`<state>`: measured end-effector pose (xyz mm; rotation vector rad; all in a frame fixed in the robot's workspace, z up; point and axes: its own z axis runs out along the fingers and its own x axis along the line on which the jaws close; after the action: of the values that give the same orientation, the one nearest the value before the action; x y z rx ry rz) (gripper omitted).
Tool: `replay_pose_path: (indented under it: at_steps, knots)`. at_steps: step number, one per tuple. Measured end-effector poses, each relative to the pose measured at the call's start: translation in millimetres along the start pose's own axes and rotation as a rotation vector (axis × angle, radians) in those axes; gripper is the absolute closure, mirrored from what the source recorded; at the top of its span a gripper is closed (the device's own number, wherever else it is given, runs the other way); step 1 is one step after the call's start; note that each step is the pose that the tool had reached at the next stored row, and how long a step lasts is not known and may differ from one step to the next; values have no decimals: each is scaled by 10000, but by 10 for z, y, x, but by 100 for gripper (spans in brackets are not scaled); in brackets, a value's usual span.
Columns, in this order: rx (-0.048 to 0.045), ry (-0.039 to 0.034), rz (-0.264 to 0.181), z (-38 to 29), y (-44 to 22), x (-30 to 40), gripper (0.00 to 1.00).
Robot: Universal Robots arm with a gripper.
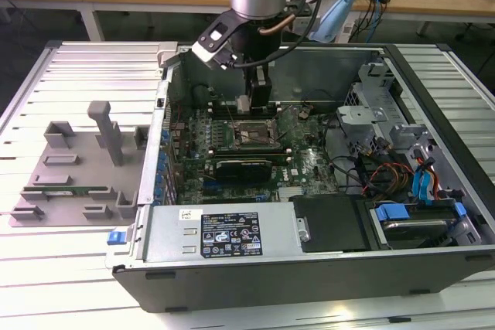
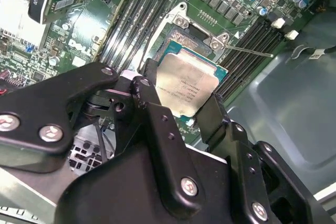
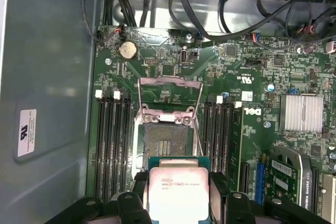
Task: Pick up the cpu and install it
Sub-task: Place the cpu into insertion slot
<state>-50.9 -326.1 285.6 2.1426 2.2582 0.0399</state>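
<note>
The claw (image 2: 181, 94) grips the cpu (image 2: 185, 80), and the open socket (image 3: 165, 141) waits below it. This looks like the fitting step, which needs gentle, straight lining up.

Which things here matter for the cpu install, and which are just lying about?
In the job: cpu, gripper shut on it, open socket.
Just lying about: grey tray, memory stick on it, coin battery, heatsink.
</note>
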Motion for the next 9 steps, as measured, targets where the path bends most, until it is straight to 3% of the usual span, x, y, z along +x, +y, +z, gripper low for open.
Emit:
replay_pose_path:
  at_steps: [5,9]
  knots:
    - [0,0,6,69,-3,0,45]
    - [-21,-2,9,179,-7,1,45]
